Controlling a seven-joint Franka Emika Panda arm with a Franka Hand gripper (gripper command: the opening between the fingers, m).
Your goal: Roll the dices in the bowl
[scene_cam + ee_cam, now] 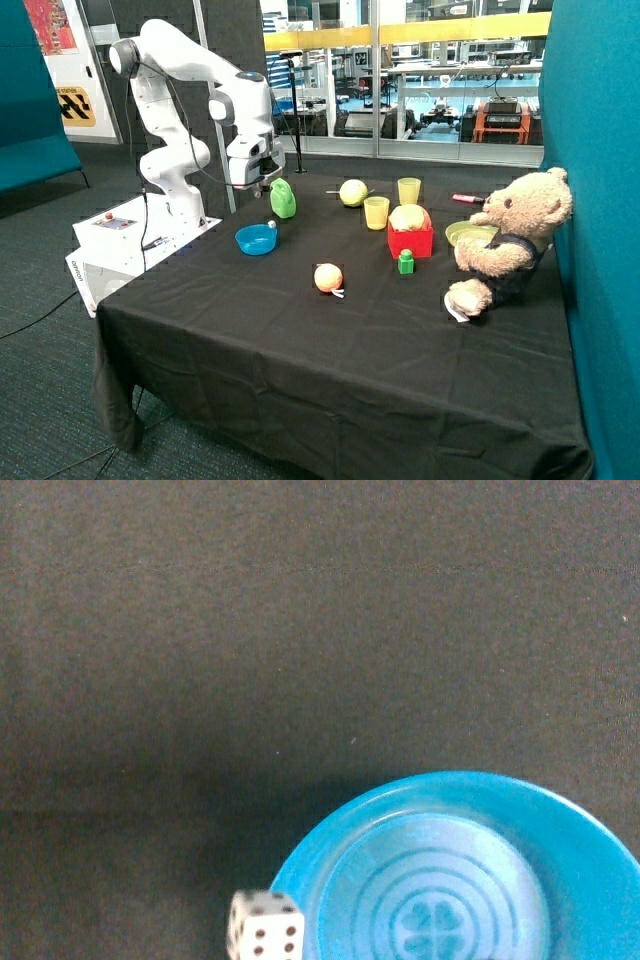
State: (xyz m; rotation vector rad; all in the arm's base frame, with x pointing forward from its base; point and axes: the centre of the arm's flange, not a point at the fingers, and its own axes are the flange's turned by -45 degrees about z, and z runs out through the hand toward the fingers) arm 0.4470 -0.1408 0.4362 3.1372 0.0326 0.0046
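The claw (262, 184) hovers above the blue bowl (256, 240); its opening cannot be told. One die (265, 926) shows at the bowl's rim.

Even, fairly bright indoor light is seen; soft shadows are cast on the cloth (330, 340). In the wrist view the bowl (470, 880) and a die (265, 927) are slightly blurred.

outside view: stands off a table (300, 340) corner, raised, facing across it to the arm (190, 110) and glass wall behind, far enough to take in the whole top | wrist view: on the arm, faces straight down, close over cloth | shared: bowl (256, 239) (450, 880), die (265, 927) at its rim
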